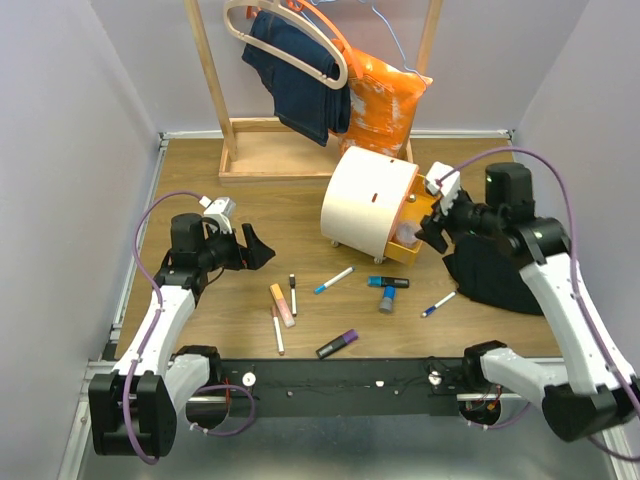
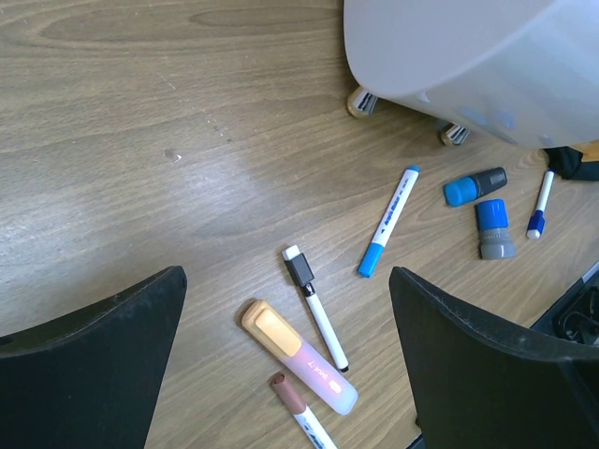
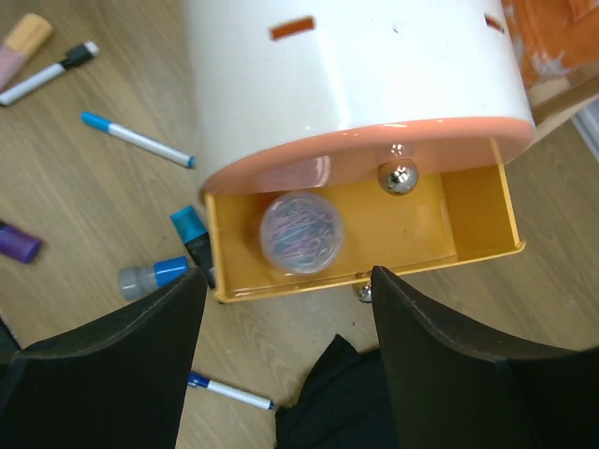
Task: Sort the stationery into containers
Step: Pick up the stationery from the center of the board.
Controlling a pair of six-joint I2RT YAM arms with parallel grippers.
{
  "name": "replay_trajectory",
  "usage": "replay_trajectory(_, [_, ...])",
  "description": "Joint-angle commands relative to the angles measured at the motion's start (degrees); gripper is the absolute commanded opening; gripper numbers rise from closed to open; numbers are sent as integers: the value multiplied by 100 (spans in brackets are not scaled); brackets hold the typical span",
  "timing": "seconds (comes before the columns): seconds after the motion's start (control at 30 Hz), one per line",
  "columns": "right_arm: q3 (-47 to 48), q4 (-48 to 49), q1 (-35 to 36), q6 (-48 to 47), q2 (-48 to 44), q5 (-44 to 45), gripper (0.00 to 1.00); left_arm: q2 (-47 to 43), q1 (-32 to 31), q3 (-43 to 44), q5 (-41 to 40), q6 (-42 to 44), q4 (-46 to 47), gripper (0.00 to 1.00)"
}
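The cream cabinet [image 1: 368,195] lies with its bottom orange drawer [image 3: 479,217] pulled open. A small clear round case [image 3: 300,231] rests inside that drawer. My right gripper [image 3: 281,281] hovers open just above the drawer's front edge, holding nothing. Loose on the table are a blue-capped pen [image 2: 388,223], a black-capped white pen [image 2: 316,304], an orange-pink highlighter [image 2: 299,360], a brown-capped pen [image 2: 293,400], a purple marker [image 1: 337,344], two stubby blue markers [image 2: 475,185] [image 2: 494,229] and a small blue pen [image 2: 541,204]. My left gripper [image 2: 285,281] hangs open above bare table near the highlighter.
A dark folded cloth [image 1: 500,268] lies under my right arm, beside the drawer. At the back stands a wooden clothes rack [image 1: 262,150] with jeans [image 1: 295,70] and an orange bag [image 1: 385,100]. Grey walls close in both sides.
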Motion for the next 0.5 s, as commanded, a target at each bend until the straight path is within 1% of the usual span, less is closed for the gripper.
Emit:
replay_trajectory(0.0, [183, -1411, 7, -488, -565, -797, 78, -187, 35, -98, 95, -76, 114, 99])
replay_trajectory(0.03, [183, -1813, 7, -611, -583, -876, 78, -170, 35, -90, 86, -120, 114, 99])
replay_trajectory(0.13, [253, -2535, 7, -1331, -592, -1087, 75, -178, 35, -89, 112, -111, 105, 99])
replay_trajectory(0.2, [209, -2765, 24, -2182, -653, -991, 75, -204, 35, -89, 94, -102, 106, 99])
replay_trajectory(0.23, [192, -2819, 16, -2455, -688, -904, 75, -222, 35, -116, 103, -94, 123, 99])
replay_trajectory(0.27, [200, -2776, 15, -2536, -636, -659, 75, -240, 27, -133, 112, -111, 123, 99])
replay_trajectory(0.3, [270, -2697, 24, -2337, -531, -579, 74, -275, 35, -142, 112, -120, 123, 99])
replay_trajectory(0.33, [618, -2775, 16, -2083, -374, -560, 70, -292, 35, -142, 121, -129, 114, 99])
replay_trajectory(0.4, [1050, -3003, 16, -1337, 161, -902, 67, -371, 35, -107, 121, -103, 36, 99])
replay_trajectory(0.43, [1183, -2995, 15, -881, 242, -1051, 67, -398, 35, -81, 112, -76, -8, 99])
replay_trajectory(0.47, [1237, -2586, 15, 403, 226, -1157, 67, -415, 35, -63, 95, -59, -70, 99])
